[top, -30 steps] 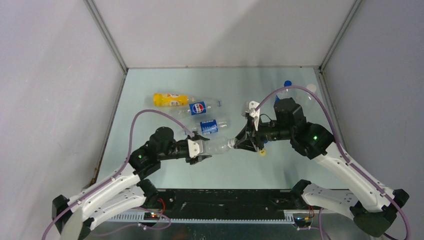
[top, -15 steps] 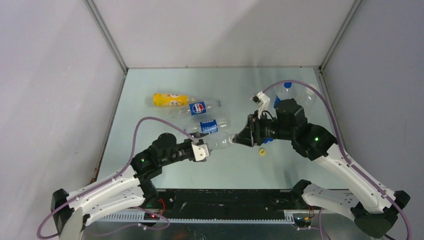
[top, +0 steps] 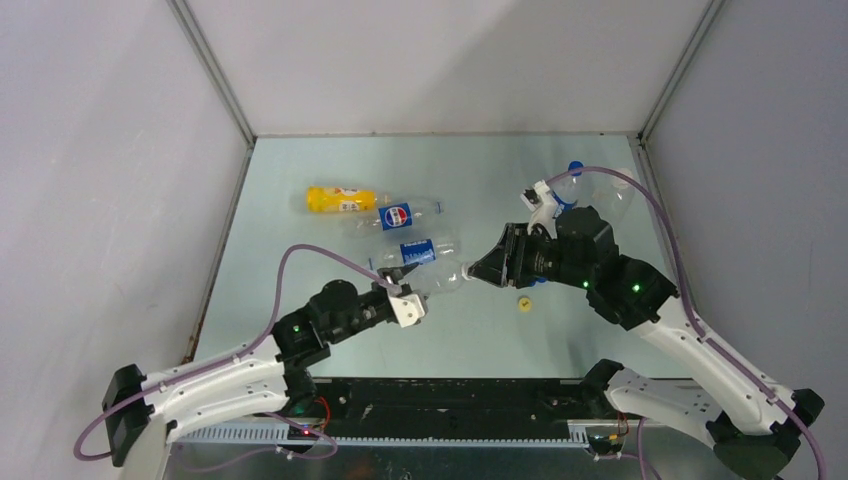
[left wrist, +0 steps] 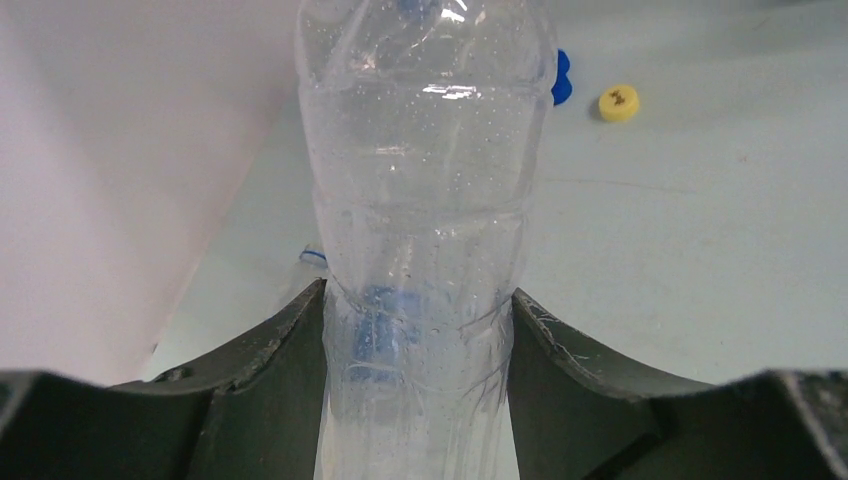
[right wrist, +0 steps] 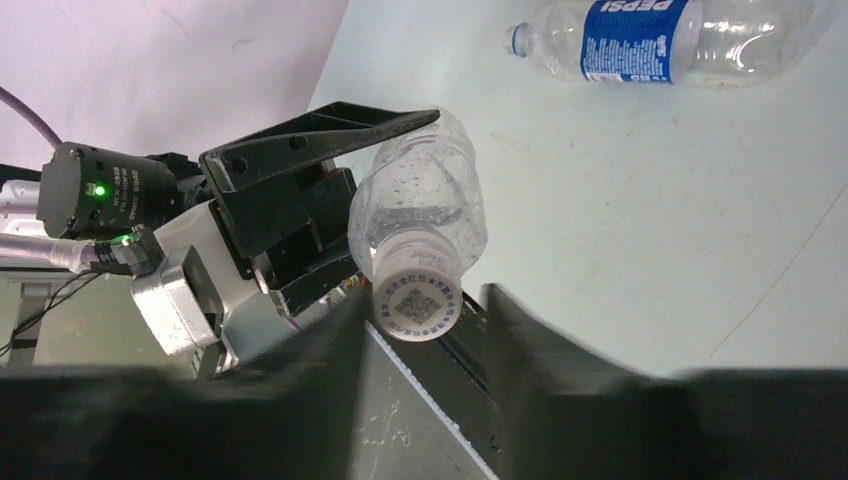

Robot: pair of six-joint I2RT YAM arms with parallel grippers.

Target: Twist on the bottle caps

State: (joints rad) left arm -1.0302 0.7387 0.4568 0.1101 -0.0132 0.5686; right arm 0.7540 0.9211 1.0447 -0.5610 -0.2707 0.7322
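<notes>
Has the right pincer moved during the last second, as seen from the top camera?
Yes. The right pincer has rolled and shifted slightly away from the yellow cap, toward the far edge of the table.

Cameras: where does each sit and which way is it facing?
Top external: above and behind the bases, looking down on the table; both arms show.
Left wrist: on the left arm, looking along its jaws, shut on the clear bottle.
Right wrist: on the right arm, facing that bottle's white cap between its jaws.
Shared: both wrist views see this bottle, from opposite ends.
</notes>
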